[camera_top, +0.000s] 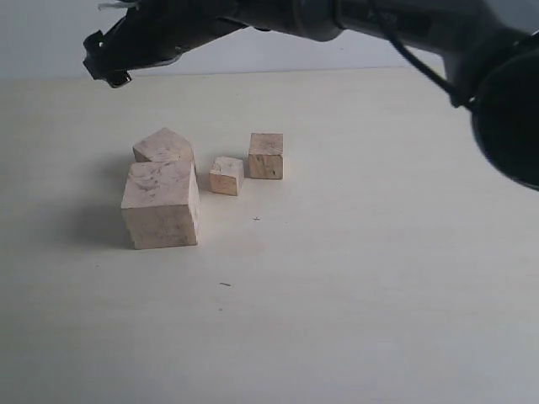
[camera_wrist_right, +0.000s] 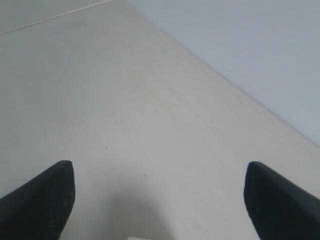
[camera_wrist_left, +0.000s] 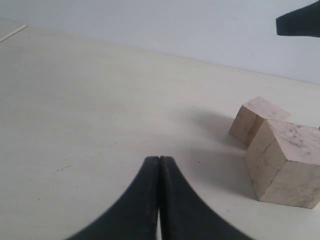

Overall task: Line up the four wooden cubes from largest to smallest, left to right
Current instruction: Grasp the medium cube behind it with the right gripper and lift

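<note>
I see a pale cream tabletop [camera_top: 379, 278] under a grey-blue wall [camera_top: 50, 34], with four wooden cubes [camera_top: 160, 204] clustered on it. My left claw [camera_wrist_left: 159, 160] is pressed together and empty; my right claw [camera_wrist_right: 159, 164] is spread wide.

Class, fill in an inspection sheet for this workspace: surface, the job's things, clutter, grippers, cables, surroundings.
Surface: pale table, a few tiny dark specks.
Job's things: largest cube front left; second-largest cube close behind it; smallest cube and second-smallest cube to their right; not yet in size order.
Clutter: nothing seen.
Grippers: left gripper shut, empty; right gripper open, empty, above the table.
Cables: dark cable along the right arm.
Surroundings: plain pale wall.
</note>
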`<state>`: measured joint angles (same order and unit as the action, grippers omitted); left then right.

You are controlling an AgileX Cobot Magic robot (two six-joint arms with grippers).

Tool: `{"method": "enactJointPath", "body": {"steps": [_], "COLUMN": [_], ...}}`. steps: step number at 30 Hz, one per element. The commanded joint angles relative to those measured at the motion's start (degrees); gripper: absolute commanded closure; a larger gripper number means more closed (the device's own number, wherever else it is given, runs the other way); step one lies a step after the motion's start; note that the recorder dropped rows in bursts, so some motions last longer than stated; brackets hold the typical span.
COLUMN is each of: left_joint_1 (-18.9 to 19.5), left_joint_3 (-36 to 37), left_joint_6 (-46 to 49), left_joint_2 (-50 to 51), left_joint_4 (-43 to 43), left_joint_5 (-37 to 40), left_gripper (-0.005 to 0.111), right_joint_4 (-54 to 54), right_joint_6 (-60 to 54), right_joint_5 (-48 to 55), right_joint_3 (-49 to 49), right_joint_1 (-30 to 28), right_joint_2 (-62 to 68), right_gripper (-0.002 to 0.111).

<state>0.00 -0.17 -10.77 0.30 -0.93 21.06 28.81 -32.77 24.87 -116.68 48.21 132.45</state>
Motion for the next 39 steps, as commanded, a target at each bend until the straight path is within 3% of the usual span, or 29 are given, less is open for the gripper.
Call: {"method": "enactJointPath", "body": {"steps": [1, 39], "left_joint_1": [0.1, 0.1], "left_joint_3": [0.17, 0.17], "left_joint_6": [0.32, 0.32], "left_joint_2": [-0.3, -0.3], "left_joint_4": [0.21, 0.21], "left_joint_5": [-0.55, -0.55], "left_gripper": [0.107, 0.107], "right_joint_4": [-7.16, -9.96], "right_joint_6": [4.78, 4.91], "right_joint_5": [4.51, 8.44], "right_joint_3": [-6.2, -7.25], "right_joint_1": [-0.21, -1.16], "right_joint_2": [5.33, 13.44], "right_gripper": [0.023, 0.023]}}
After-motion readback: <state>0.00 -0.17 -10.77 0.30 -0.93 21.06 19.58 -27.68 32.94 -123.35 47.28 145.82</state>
